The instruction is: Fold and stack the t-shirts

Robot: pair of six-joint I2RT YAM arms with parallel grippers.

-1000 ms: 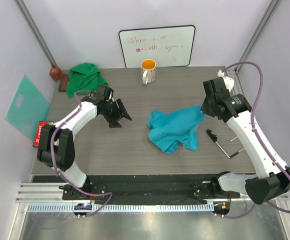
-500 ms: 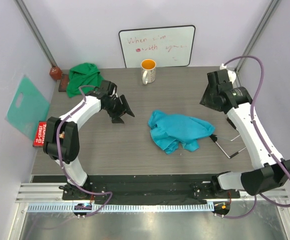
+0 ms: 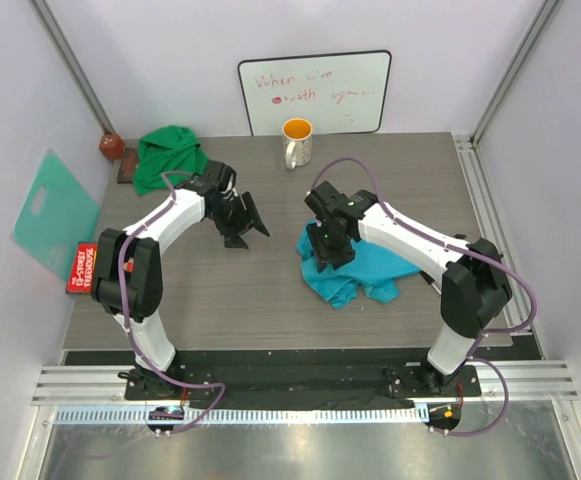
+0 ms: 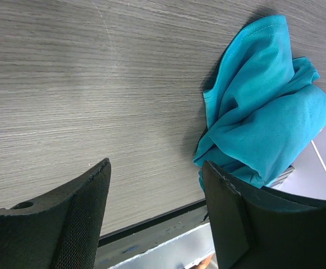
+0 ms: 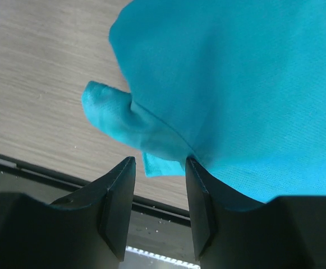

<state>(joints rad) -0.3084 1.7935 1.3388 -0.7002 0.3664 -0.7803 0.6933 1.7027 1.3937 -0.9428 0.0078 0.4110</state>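
Note:
The turquoise-blue t-shirt lies crumpled right of the table's middle. My right gripper hovers low over its left edge. In the right wrist view that gripper is open, and a small flap of the turquoise cloth sits just at its fingertips, unpinched. The green t-shirt is bunched at the back left corner. My left gripper stands open over bare table left of the turquoise t-shirt, holding nothing. From the left wrist view the gripper looks across at the turquoise t-shirt.
A white mug with an orange inside stands at the back centre before a whiteboard. A mint-teal plastic sheet leans at the left wall above a red box. A brown object sits in the back left corner.
My right gripper opened and let go of the turquoise t-shirt's corner, which dropped into a heap. The right arm then swung left over the shirt's left edge. The left gripper shifted slightly.

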